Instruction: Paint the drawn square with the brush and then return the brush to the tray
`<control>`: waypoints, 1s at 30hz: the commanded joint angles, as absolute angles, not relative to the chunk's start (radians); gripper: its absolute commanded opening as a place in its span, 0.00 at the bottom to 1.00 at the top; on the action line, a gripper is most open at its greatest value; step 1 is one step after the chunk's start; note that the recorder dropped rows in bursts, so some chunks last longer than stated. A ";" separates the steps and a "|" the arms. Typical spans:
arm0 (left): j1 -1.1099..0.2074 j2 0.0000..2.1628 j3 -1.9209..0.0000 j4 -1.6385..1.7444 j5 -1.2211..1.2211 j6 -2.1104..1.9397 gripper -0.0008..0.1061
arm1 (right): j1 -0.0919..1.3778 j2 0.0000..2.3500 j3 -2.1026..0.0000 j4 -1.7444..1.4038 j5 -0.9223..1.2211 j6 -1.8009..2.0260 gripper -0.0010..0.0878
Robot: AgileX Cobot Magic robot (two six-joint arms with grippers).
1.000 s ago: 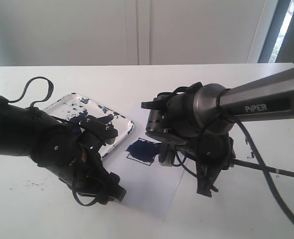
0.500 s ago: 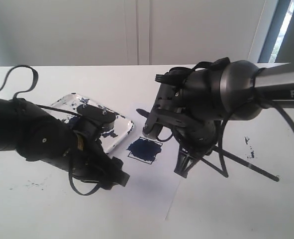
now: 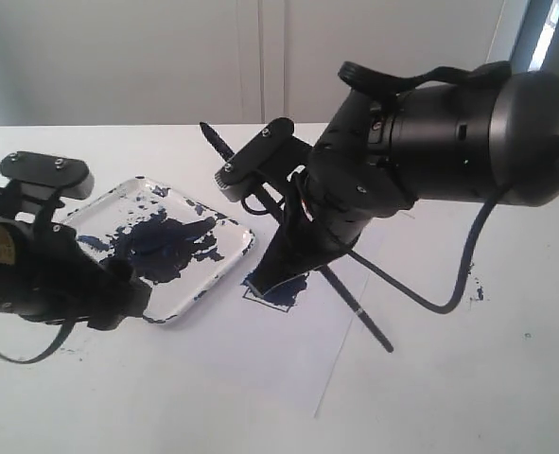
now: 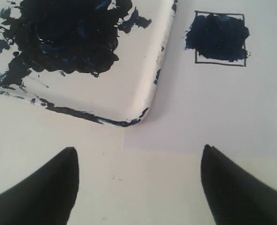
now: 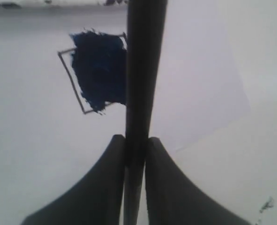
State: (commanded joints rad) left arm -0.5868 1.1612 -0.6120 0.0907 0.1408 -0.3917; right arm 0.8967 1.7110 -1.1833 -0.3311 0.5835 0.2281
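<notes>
Found the right gripper (image 5: 136, 140) clamped on the brush (image 5: 145, 70), with jaws pressed against both sides of the shaft. Noted the brush held slanted above the white paper sheet (image 4: 222, 108), crossing one edge of the drawn square (image 4: 220, 37) in the right wrist view. Recorded the drawn square as mostly filled with dark blue paint, near a corner of the tray (image 4: 129, 84). Found the left gripper (image 4: 139, 150) empty, with jaws spread wide, above the table (image 3: 449, 397) by that corner.

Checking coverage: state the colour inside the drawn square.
Dark blue over most of the drawn square, white at its edges; clearest in the left wrist view.
</notes>
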 joint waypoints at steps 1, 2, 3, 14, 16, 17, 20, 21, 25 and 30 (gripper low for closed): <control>-0.582 1.117 -0.584 0.089 0.141 -0.413 0.71 | 0.899 1.720 -1.183 -0.300 0.559 0.213 0.01; -0.582 1.078 -0.564 0.089 0.132 -0.415 0.71 | 0.900 1.730 -1.183 -0.272 0.551 0.188 0.01; -0.582 1.034 -0.540 0.089 0.126 -0.419 0.71 | 0.900 1.750 -1.183 -0.238 0.546 0.156 0.01; -0.582 0.765 -0.451 0.087 0.190 -0.475 0.71 | 0.957 1.858 -1.183 -0.150 0.422 0.122 0.01; -0.582 0.732 -0.451 0.087 0.228 -0.475 0.71 | 0.973 1.880 -1.185 -0.143 0.377 0.134 0.01; -0.582 0.722 -0.451 0.087 0.237 -0.475 0.71 | 0.978 1.890 -1.185 -0.141 0.362 0.134 0.01; -0.582 0.679 -0.451 0.087 0.272 -0.475 0.71 | 0.988 1.928 -1.185 -0.131 0.326 0.134 0.01; -0.582 0.669 -0.451 0.087 0.283 -0.475 0.71 | 0.988 1.936 -1.185 -0.129 0.325 0.135 0.01; -0.582 0.600 -0.451 0.087 0.307 -0.475 0.71 | 0.988 1.947 -1.185 -0.129 0.284 0.138 0.01; -0.582 0.547 -0.449 0.087 0.339 -0.478 0.71 | 0.988 1.947 -1.185 -0.129 0.261 0.145 0.01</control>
State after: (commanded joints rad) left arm -0.5818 0.5468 -0.4494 0.0866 0.3386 -0.4778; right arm 0.9877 1.9469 -1.1850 -0.1286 0.2615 0.1453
